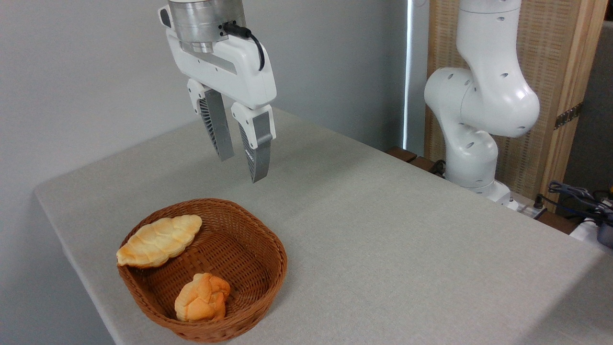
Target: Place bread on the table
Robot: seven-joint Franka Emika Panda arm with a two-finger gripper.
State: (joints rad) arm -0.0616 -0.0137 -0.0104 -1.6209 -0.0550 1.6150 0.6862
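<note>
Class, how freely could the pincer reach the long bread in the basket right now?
Probably freely: the pincer hangs open and empty above the table, and the bread leans uncovered on the basket rim, apart from the bun.

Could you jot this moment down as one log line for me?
claw: open, empty, above table | bread: in basket, leaning on rim | bun: in basket | step: not yet grasped

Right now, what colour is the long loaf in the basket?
Pale golden with browned pointed ends and ridged segments: the loaf, seen clearly in the fixed camera view.
</note>
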